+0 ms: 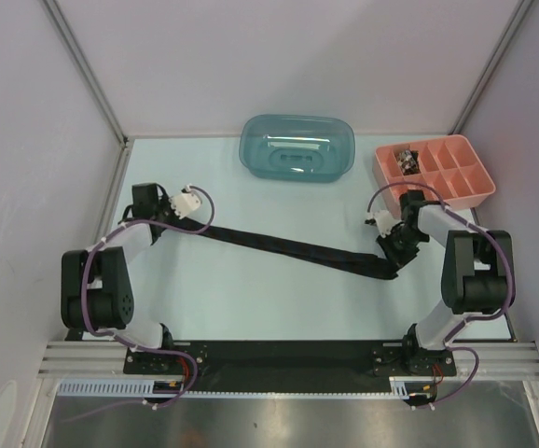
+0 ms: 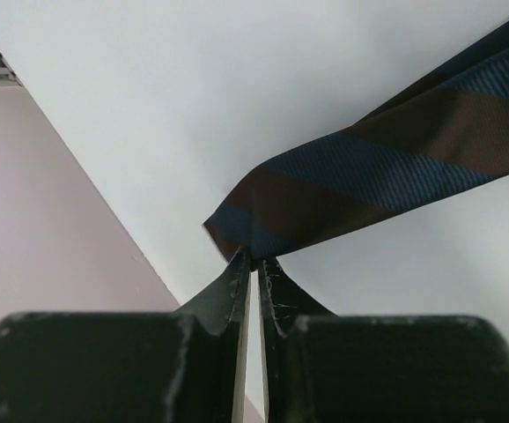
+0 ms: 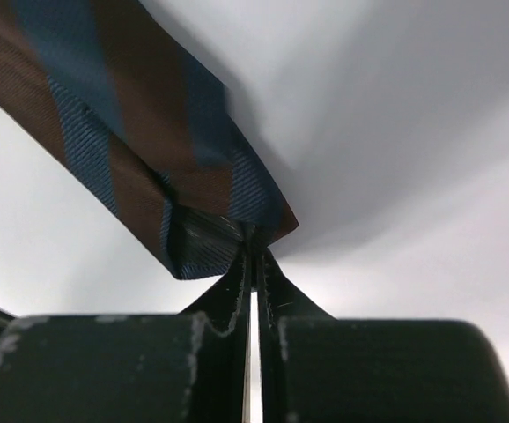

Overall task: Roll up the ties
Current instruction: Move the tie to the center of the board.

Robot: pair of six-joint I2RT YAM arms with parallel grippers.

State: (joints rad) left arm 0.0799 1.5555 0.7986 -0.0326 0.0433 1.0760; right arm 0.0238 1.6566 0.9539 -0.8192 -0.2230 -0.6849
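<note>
Blue-and-brown striped fabric, dark from above, runs in one long band across the middle of the table [image 1: 251,303]: a necktie [image 1: 279,245], stretched from the left side toward the right and slanting a little toward the near edge as it goes. The left gripper [image 1: 172,222] has its jaws pinched on the tie's left tip, and the right gripper [image 1: 391,263] is clamped on the other end, where the cloth looks doubled over and throws a soft shadow on the surface.

Between the tie and the near edge the pale tabletop lies bare; the arms' elbows stand close to the left and right edges. At the middle of the far edge sits a teal plastic basin [image 1: 251,140], and in the far right corner a salmon compartment tray [image 1: 479,177] with something small in one far cell, just beyond the right wrist. Grey-lilac wall panels close in the left, far and right sides.
</note>
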